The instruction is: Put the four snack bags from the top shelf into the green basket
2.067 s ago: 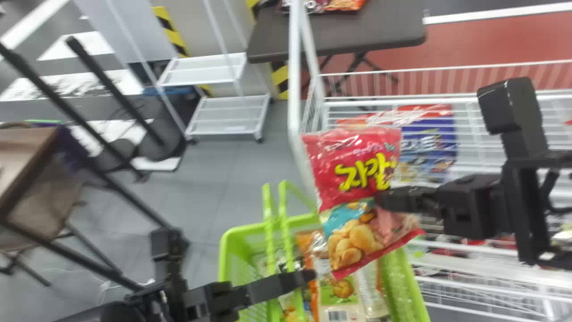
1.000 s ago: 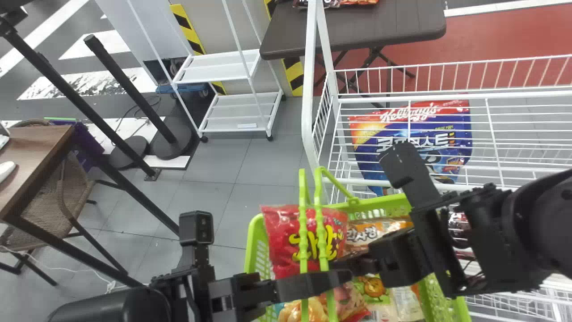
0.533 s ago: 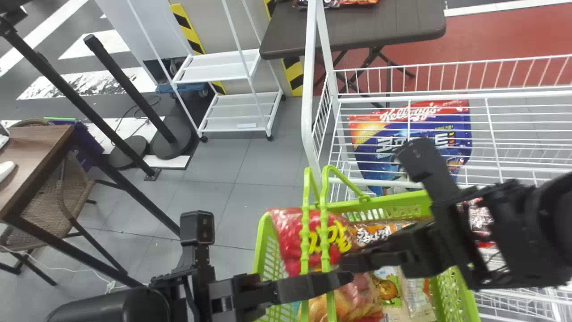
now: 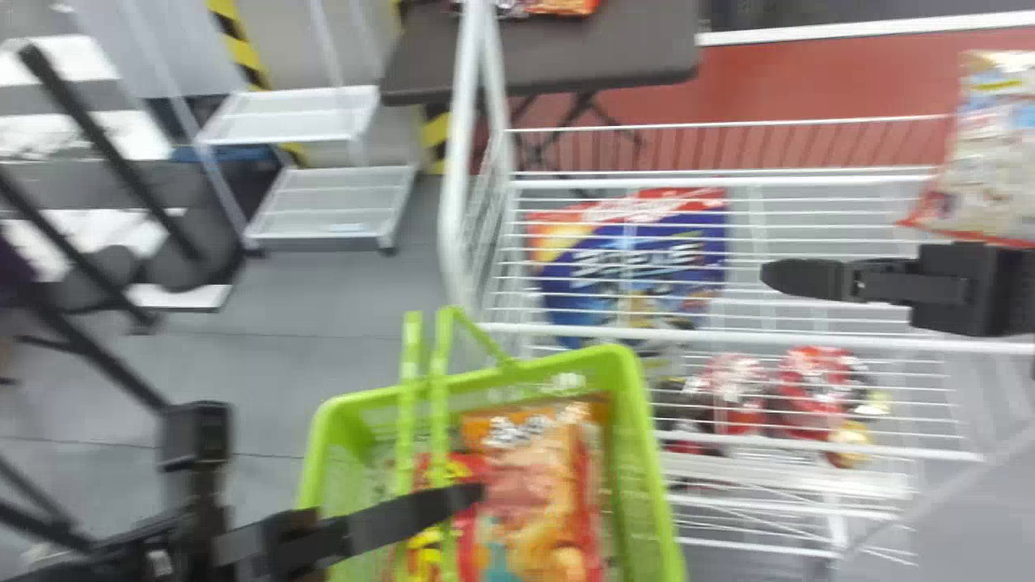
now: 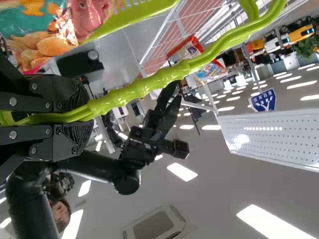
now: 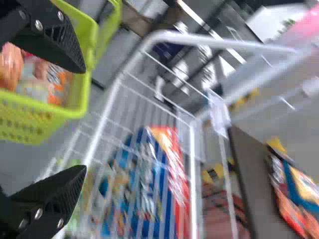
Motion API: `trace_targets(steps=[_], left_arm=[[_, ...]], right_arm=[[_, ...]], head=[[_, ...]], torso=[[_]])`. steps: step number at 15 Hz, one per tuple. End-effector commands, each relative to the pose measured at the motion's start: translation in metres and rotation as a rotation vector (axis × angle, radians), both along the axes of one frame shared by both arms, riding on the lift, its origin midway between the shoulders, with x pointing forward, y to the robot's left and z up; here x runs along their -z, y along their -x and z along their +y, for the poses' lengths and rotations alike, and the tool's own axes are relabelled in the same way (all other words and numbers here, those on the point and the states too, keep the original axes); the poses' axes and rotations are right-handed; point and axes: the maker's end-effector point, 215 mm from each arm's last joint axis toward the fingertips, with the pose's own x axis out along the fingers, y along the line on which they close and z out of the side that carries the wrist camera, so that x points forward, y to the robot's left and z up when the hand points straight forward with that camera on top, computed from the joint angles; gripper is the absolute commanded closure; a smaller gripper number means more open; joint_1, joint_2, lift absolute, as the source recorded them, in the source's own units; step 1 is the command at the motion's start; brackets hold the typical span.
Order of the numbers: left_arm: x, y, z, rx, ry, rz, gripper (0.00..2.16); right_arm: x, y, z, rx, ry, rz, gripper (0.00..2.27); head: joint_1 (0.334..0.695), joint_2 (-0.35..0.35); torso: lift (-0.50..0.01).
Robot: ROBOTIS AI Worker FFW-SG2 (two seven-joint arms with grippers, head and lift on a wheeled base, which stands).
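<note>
In the lower left of the head view, the handles [image 4: 441,380] of the green basket [image 4: 656,493] are pinched by the left gripper [image 4: 479,495]; snack bags [image 4: 538,477] are held inside, beneath its jaws. At right, the right gripper [image 4: 766,276] is poised with jaws spread, well apart from them. A pale bag [image 4: 990,166] is seen above it, upper right.

The basket [image 4: 647,453] is lime green, the snack bags [image 4: 534,517] inside red and orange. The rack [image 4: 461,162] is white, the table [image 4: 558,56] dark brown, the strip [image 4: 238,40] striped yellow and black.
</note>
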Motion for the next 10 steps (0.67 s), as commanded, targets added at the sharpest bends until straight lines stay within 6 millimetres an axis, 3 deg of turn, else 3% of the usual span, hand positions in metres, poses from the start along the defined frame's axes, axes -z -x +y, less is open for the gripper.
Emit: trace_targets(steps=[1,2,3,4,7,10], left_arm=[[-0.002,0.001,0.0,0.002,0.01,-0.002,2.15],[-0.001,0.001,0.001,0.002,0.009,-0.002,2.15],[0.0,0.001,0.001,0.001,0.01,0.002,2.15],[0.0,0.001,0.001,0.001,0.01,0.002,2.15],[0.002,0.001,0.002,-0.001,0.013,0.009,2.15],[0.005,0.001,0.003,-0.004,0.014,0.013,2.15]], right_arm=[[0.038,-0.016,-0.081,0.201,0.168,0.061,0.06],[0.054,-0.016,-0.099,0.247,0.216,0.095,0.06],[0.071,-0.015,-0.113,0.282,0.257,0.134,0.06],[0.076,-0.033,-0.13,0.331,0.303,0.098,0.06],[0.065,-0.097,-0.177,0.447,0.367,-0.038,0.06],[0.052,-0.149,-0.204,0.498,0.402,-0.128,0.07]], head=[[0.695,0.029],[0.695,-0.06],[0.695,-0.097],[0.695,-0.127],[0.695,-0.203],[0.695,-0.248]], torso=[[0.0],[0.0],[0.0],[0.0],[0.0],[0.0]])
